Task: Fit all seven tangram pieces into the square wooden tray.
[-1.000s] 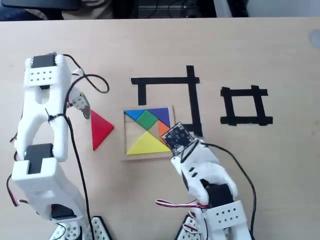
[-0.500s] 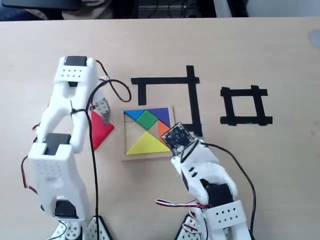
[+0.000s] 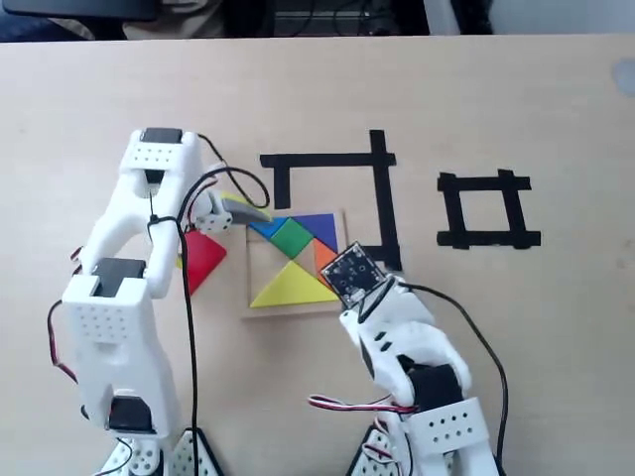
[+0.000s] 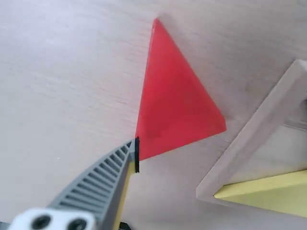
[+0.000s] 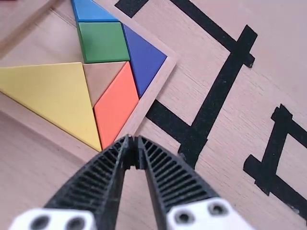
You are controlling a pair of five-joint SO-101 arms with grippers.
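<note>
While the right gripper (image 5: 134,152) hangs clenched by the tray (image 3: 259,260), we see the left gripper (image 3: 239,209), apparently released, touching the triangle (image 4: 172,100).

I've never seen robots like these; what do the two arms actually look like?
The left arm and right arm have chunky white plastic shells dotted with small holes, with black motor blocks at the joints. Thin black cables loop along them; red and white wires show near the bases. The right gripper has black ribbed fingers on a white mount.
</note>
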